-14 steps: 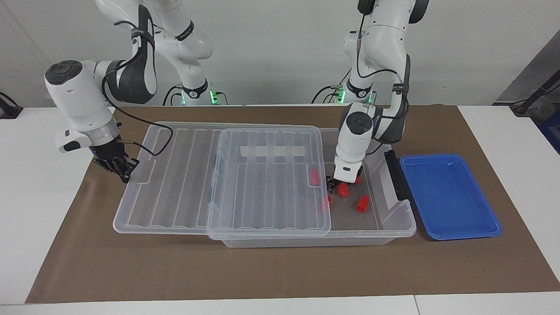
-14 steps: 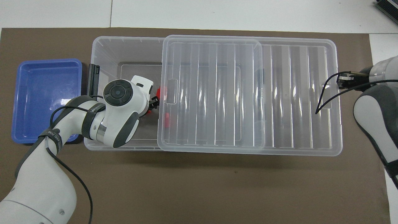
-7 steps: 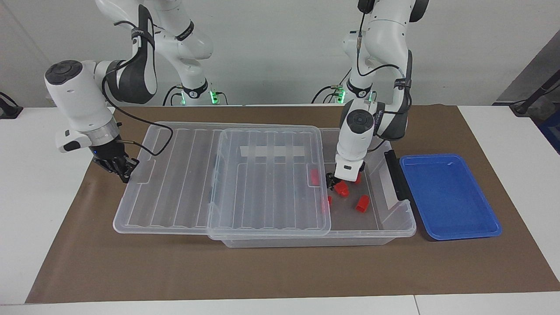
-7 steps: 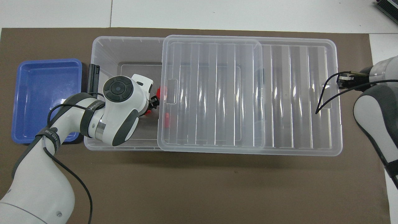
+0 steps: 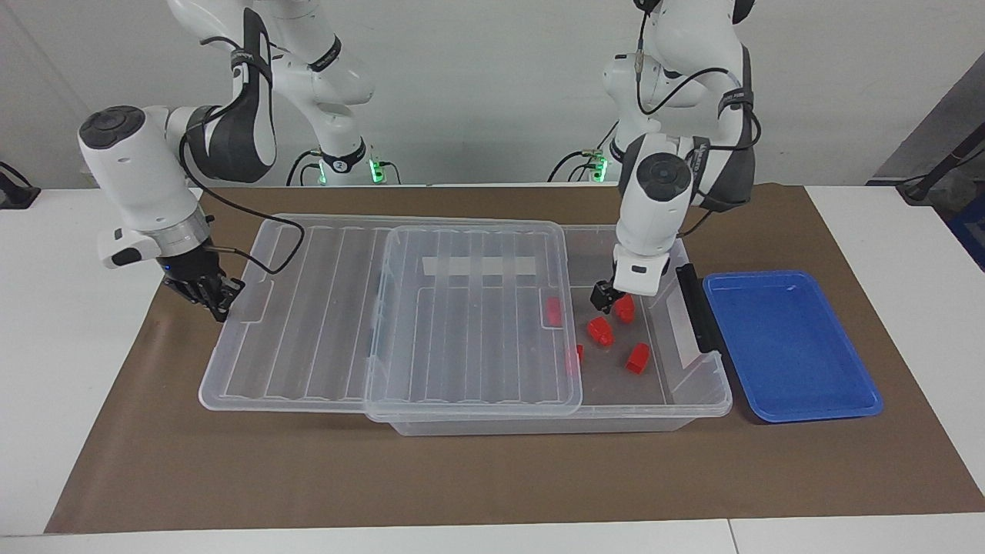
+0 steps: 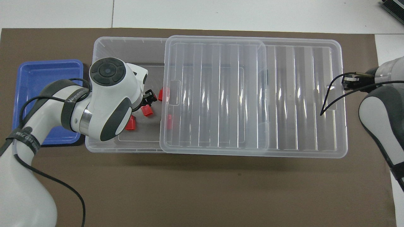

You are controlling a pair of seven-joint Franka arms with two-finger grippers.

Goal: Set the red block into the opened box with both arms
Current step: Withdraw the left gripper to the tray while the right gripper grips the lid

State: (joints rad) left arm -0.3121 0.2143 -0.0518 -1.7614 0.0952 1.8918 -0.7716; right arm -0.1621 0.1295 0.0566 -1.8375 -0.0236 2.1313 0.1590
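The clear box [image 5: 696, 406] [image 6: 126, 42] lies across the mat with its ribbed lid [image 5: 469, 338] [image 6: 221, 94] slid toward the right arm's end, which leaves the other end uncovered. Several red blocks lie on the box floor. One red block [image 5: 600, 331] [image 6: 146, 110] sits just under my left gripper [image 5: 606, 298] [image 6: 148, 96], which hangs open and empty over the uncovered part. Another block [image 5: 637, 358] [image 6: 130, 123] lies beside it, and two show through the lid's edge. My right gripper [image 5: 218, 300] [image 6: 347, 82] is shut on the lid's end rim.
A shallow blue tray [image 5: 785, 346] [image 6: 38, 82] stands on the brown mat beside the box at the left arm's end. A black handle [image 5: 696, 308] sits on that end of the box. The left arm's wrist hangs over the box's open corner.
My left gripper has risen from the box floor toward the left arm's end, leaving the red block lying there. The right gripper and lid have not moved.
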